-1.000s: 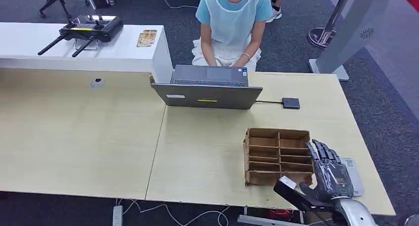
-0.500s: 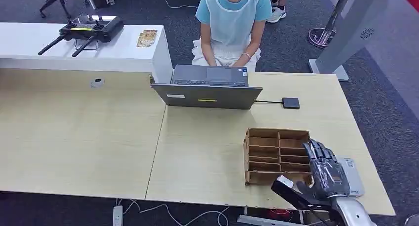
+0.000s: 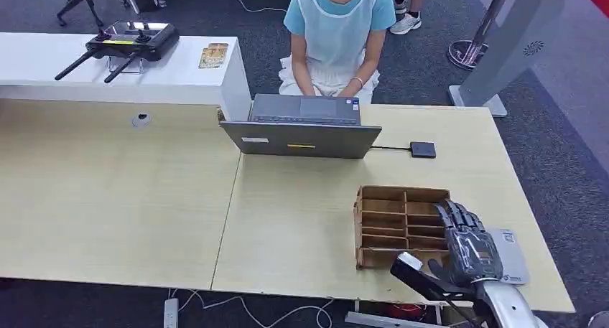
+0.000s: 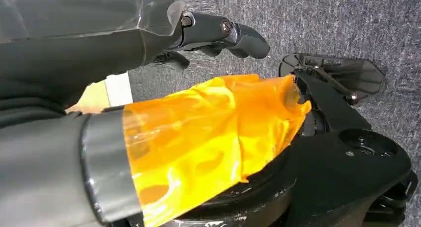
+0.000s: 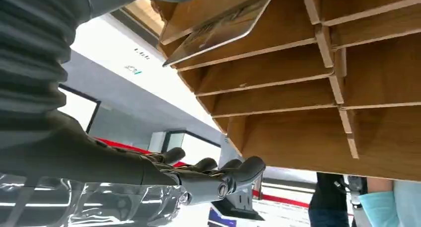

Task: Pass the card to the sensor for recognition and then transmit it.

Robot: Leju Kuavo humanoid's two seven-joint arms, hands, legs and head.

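**Head view: right hand poised over the card rack**

Head view shows the right hand (image 3: 470, 250) hovering above the near right corner of the wooden rack (image 3: 402, 227), fingers extended and slightly apart, nothing between them. Beside it, a grey device (image 3: 508, 255) lies flat on the desk (image 3: 143, 199), probably the sensor. The right wrist view looks into the rack's slots, where a card (image 5: 221, 31) leans in one compartment; the fingers (image 5: 213, 180) sit apart from it, not touching.

Judging by this, the task is at its first step: fetching the card from the rack. The next move calls for lowering the fingers into the right slot and pinching the thin card edge, a tight fit between the dividers.

The left hand (image 4: 218, 33) hangs over grey carpet, fingers loosely curled and holding nothing. A person (image 3: 334, 34) sits behind a laptop (image 3: 301, 127) across the desk, likely the one to receive the card.
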